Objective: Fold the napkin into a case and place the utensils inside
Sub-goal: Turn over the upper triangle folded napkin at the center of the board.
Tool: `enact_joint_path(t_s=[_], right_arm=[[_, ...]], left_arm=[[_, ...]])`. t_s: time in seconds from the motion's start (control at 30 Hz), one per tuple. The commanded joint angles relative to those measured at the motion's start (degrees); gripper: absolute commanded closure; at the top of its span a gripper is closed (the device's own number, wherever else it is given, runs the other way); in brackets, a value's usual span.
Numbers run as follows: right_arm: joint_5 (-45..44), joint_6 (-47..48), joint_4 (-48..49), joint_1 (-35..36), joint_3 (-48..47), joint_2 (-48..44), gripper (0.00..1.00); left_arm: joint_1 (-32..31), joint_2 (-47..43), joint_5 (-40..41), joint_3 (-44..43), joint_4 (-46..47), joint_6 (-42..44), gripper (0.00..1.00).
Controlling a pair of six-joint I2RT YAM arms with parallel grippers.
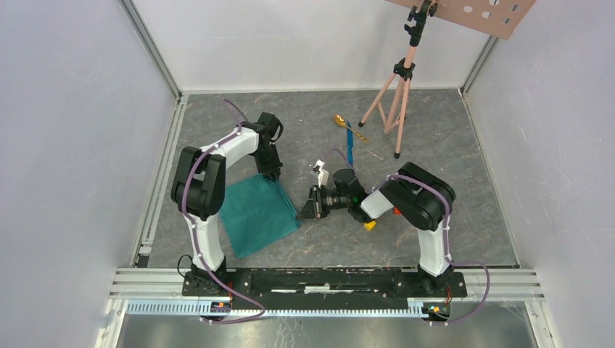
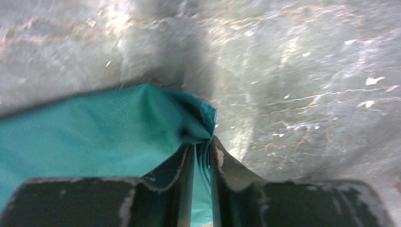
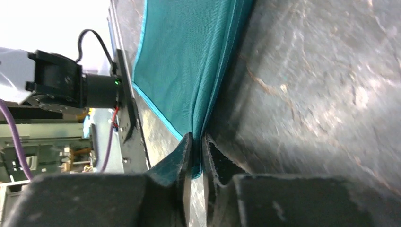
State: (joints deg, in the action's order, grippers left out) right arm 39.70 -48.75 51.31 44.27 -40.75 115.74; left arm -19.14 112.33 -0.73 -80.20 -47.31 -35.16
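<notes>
I held the left fingers [image 2: 176, 166] and right fingers [image 3: 182, 156] each clamped on a corner of the layered napkin [image 1: 257, 214], cloth between the tips, to control the fold, with the gold spoon [image 1: 339, 120] and blue knife [image 1: 349, 148] lying well beyond them.

Napkin [image 1: 257, 215] lies front-left on the table [image 1: 471, 210]. Spoon [image 1: 339, 120] and knife [image 1: 350, 148] touch back-centre, tripod [image 1: 395, 101] just right of them, cube [image 1: 370, 225] right of the napkin.
</notes>
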Motion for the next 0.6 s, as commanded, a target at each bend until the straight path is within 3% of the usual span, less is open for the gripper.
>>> enact_joint_path(t_s=[0.0, 0.1, 0.2, 0.37, 0.57], right_arm=[[2.6, 14.1, -16.5, -1.6, 1.5, -6.0, 0.74], [0.8, 19.8, -24.5, -3.0, 0.8, -9.1, 0.56], [0.4, 20.1, -25.2, -3.8, 2.2, -11.6, 0.42], [-4.2, 23.4, -30.9, -2.7, 0.0, -12.8, 0.34], [-15.7, 23.7, -38.3, 2.6, -3.8, -12.8, 0.33]], left_arm=[[0.0, -1.3, -1.8, -3.7, 8.3, 4.7, 0.67], [-0.1, -5.1, -3.7, -3.1, 7.8, 6.7, 0.48], [-0.1, -9.7, -6.1, -2.2, 5.9, 8.2, 0.39], [-0.1, -22.8, -7.1, 3.8, 3.9, 9.9, 0.34], [0.0, -37.5, -8.8, 16.3, 4.1, 7.1, 0.31]])
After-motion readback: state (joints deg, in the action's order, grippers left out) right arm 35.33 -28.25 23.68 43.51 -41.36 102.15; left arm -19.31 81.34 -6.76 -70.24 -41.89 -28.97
